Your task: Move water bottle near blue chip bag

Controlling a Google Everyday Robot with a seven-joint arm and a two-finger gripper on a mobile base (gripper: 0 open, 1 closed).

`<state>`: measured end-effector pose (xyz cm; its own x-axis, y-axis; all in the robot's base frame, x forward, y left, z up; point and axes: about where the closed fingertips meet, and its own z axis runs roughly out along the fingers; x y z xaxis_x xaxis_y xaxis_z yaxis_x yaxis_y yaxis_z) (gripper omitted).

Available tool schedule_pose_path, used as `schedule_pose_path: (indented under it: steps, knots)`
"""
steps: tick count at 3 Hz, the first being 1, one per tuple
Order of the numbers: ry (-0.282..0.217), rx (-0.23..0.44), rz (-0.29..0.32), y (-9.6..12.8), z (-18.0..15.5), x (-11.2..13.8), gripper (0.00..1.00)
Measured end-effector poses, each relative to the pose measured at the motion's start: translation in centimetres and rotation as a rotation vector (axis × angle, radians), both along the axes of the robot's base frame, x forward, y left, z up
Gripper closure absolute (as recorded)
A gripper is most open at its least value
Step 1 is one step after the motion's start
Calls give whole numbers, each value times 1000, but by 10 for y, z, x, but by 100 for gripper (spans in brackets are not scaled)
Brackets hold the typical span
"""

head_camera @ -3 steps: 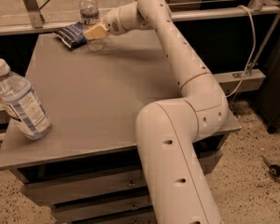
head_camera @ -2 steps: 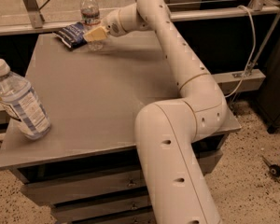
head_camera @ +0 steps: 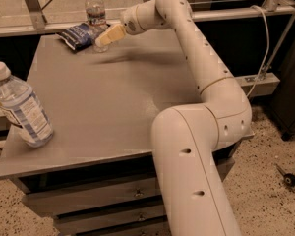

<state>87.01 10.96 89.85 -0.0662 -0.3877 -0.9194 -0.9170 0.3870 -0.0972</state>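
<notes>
I am looking at a grey table [head_camera: 118, 97] sitting on a drawer cabinet [head_camera: 88, 200] over a speckled floor. The water bottle [head_camera: 95, 13] is standing upright at the table's far edge. It is just beside the blue chip bag [head_camera: 78, 33], which is lying flat on the left in my view. The white arm is spanning the table, and the gripper [head_camera: 107, 36] is open above the table, moving away from the bottle. It is not clamping the bottle. A fatter bottle [head_camera: 20, 107] is standing near the front left corner, well apart.
</notes>
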Motion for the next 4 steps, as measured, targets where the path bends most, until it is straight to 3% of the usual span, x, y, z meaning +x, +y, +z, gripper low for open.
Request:
schedule_pose_path:
  steps: [1, 2, 3, 4]
  knots:
    - [-55, -24, -61, -65, 37, -13, 0]
    - [-99, -8, -122, -129, 63, -38, 0]
    - [-231, 66, -183, -179, 122, -80, 0]
    - [-263, 83, -220, -200, 117, -92, 0]
